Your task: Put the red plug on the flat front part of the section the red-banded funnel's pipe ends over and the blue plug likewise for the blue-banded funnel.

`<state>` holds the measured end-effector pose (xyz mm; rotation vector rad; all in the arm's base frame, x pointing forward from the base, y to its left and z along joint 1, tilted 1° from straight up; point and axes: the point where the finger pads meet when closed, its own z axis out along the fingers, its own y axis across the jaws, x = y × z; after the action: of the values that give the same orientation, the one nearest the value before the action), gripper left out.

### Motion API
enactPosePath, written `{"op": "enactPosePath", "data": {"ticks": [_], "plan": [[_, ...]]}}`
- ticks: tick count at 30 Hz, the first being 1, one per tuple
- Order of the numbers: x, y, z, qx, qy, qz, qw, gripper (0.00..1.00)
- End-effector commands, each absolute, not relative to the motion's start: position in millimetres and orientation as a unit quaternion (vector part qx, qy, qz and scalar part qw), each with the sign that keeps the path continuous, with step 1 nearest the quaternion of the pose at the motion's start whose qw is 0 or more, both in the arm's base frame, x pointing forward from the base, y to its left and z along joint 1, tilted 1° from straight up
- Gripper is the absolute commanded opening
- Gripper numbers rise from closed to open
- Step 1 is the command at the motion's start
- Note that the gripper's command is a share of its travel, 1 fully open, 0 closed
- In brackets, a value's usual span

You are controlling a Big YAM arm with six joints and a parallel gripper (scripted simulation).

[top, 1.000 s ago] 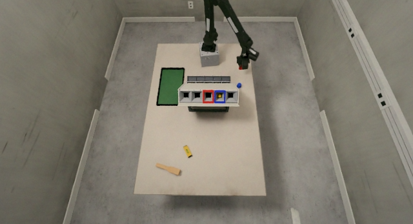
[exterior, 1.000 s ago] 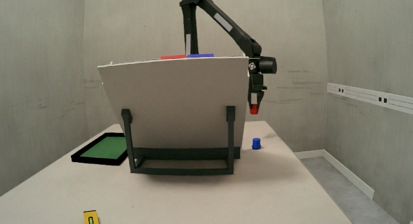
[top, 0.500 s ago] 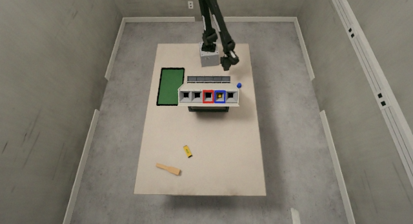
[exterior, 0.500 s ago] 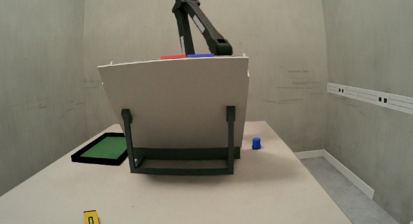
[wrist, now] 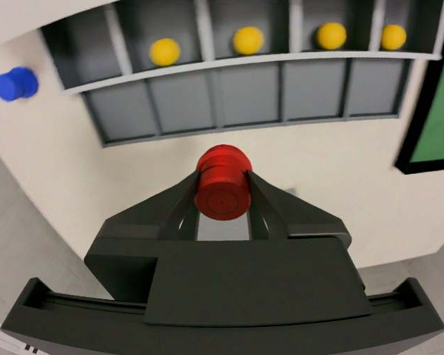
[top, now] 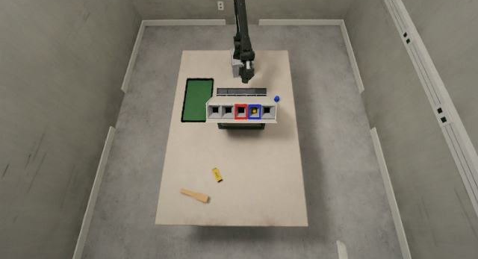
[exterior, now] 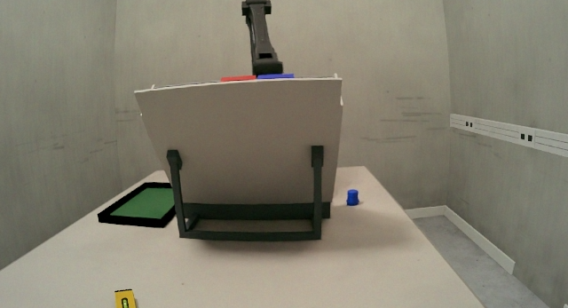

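My gripper (wrist: 223,177) is shut on the red plug (wrist: 223,187) and holds it above the table, just short of the row of grey sections (wrist: 249,95). In the overhead view the gripper (top: 245,79) hangs behind the section row (top: 241,91). Yellow marbles lie in the back parts of several sections, for example one (wrist: 164,51) and another (wrist: 247,39); the section nearest the blue plug shows none. The flat front parts are bare. The blue plug (wrist: 15,83) (top: 276,98) stands on the table beside the row's end. A yellow marble (top: 254,110) sits in the blue-banded funnel, next to the red-banded funnel (top: 240,111).
A green tray with a black rim (top: 196,99) lies beside the funnel box. The white cover on its black stand (exterior: 241,144) hides the pipes. A grey base block (top: 235,66) stands under the arm. A yellow block (top: 216,175) and a wooden spatula (top: 194,195) lie near the table's far end.
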<state>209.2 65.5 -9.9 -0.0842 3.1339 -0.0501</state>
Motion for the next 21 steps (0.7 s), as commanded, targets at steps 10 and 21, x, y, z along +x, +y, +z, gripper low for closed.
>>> {"op": "enactPosePath", "data": {"ticks": [10,21], "plan": [[230,5,-1,-0.078,0.997,-0.010,0.007,0.00],[242,-33,3,-0.085,0.996,-0.010,0.008,0.00]]}}
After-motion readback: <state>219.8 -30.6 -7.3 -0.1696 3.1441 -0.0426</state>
